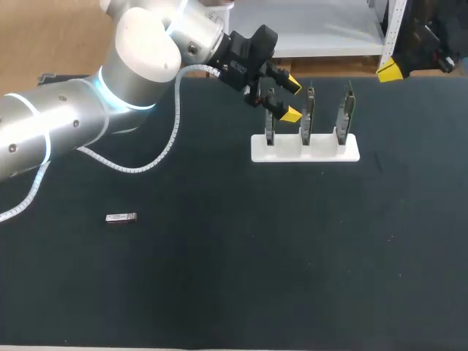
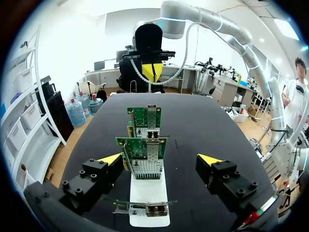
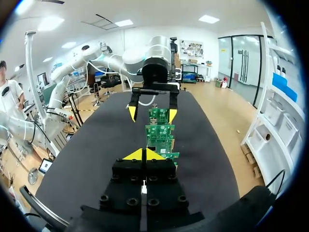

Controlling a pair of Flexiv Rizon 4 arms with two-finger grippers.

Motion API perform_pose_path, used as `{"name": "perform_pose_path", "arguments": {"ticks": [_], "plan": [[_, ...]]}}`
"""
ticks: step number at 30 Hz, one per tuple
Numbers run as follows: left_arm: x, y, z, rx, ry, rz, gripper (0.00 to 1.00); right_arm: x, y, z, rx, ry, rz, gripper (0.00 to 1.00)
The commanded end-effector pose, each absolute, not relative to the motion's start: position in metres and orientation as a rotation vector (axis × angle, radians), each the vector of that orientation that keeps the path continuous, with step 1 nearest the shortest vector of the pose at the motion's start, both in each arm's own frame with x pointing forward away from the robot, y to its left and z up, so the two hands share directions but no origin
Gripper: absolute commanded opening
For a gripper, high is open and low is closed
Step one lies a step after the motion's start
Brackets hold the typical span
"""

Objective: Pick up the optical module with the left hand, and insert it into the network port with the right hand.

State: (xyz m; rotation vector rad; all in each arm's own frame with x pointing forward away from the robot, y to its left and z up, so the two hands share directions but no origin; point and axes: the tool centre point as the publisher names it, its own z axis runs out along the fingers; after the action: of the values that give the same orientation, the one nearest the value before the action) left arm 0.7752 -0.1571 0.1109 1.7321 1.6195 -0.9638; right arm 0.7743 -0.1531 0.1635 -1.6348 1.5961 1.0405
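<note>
Optical module (image 1: 121,218) lies alone on the surface (image 1: 219,285), untouched, well apart from the left end effector (image 1: 291,98). That one hangs released over the near end of the card rack (image 1: 305,151). Right end effector (image 3: 143,154) clenched, empty, parked. Cards (image 2: 142,154) upright, seemingly to present their ports.

The worktop (image 1: 292,263) is a broad, dark, near-black surface. Toward its far side, a little right of the middle, a white stand (image 1: 305,150) sits flat on it. Three green circuit boards (image 1: 308,110) stand upright in the stand, side by side in a row. Well apart from the stand, on the near left, a small silvery optical module (image 1: 121,218) lies flat on the bare surface, its long side running across the worktop.
</note>
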Motion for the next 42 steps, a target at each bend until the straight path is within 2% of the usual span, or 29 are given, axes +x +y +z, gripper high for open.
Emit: {"name": "perform_pose_path", "arguments": {"ticks": [1, 20, 21, 22, 35, 42], "plan": [[0.777, -0.158, 0.111, 1.736, 1.622, -0.964, 1.00, 0.774, -0.151, 0.161, -1.622, 1.598, 1.039, 0.00], [0.777, -0.158, 0.111, 1.736, 1.622, -0.964, 1.00, 0.774, -0.142, 0.160, -1.567, 1.618, 1.017, 0.00], [0.777, -0.158, 0.111, 1.736, 1.622, -0.964, 1.00, 0.775, -0.142, 0.160, -1.557, 1.632, 1.004, 0.34], [0.777, -0.158, 0.111, 1.736, 1.622, -0.964, 1.00, 0.775, -0.142, 0.160, -1.557, 1.632, 1.004, 1.00], [0.777, -0.158, 0.111, 1.736, 1.622, -0.964, 1.00, 0.775, -0.142, 0.160, -1.557, 1.632, 1.004, 1.00], [0.773, -0.143, 0.137, 1.775, 1.580, -0.957, 1.00, 0.775, -0.142, 0.160, -1.557, 1.632, 1.004, 1.00]]}}
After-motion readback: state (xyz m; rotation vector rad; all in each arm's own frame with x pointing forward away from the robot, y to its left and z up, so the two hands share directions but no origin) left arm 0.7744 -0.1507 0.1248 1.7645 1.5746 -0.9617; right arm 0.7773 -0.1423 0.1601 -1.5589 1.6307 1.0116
